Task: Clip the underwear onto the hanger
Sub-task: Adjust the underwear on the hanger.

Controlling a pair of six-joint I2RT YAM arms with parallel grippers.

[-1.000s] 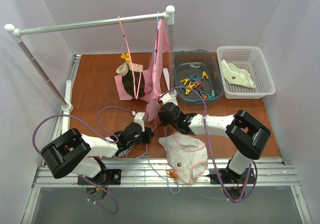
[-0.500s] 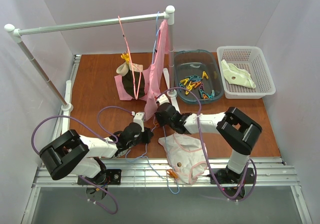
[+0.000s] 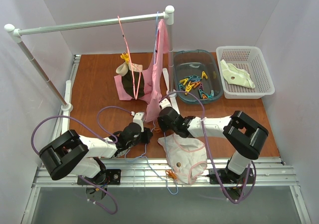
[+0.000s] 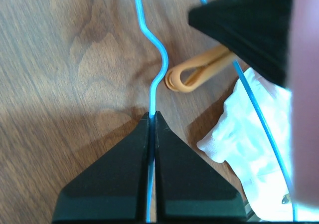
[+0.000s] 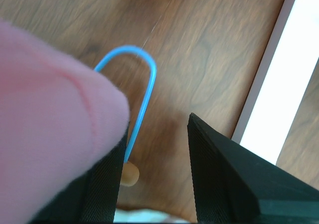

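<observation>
Figure: two-arm view, read from the near edge outward. The underwear [image 3: 183,156] lies crumpled on the counter [image 3: 97,87] at its near edge, spilling onto the metal rails, with an orange clip [image 3: 172,174] at its near hem. It is already fastened to the hanger there. The hanger [image 4: 158,59] lies flat on the wood just left of the fabric, one wire crossing over the cloth.

(a) My left gripper [image 4: 153,115] is clenched on the hanger's wire, fingertips meeting around it.

(b) My right gripper [image 5: 157,129] is released, its fingers parted at the hanger's far corner and gripping nothing.

Hazards, as I judge them: the wire is thin and springy, so if my right fingers close off-centre the corner could skid out or twist in my left grip. A pink garment [image 3: 157,74] hanging from the rail [image 3: 94,23] droops against my right wrist (it blurs half that camera's view), so it could snag or hide the corner.

Pose: both forearms lie low over the counter. The left reaches right and the right reaches left, wrists nearly meeting behind the underwear.
</observation>
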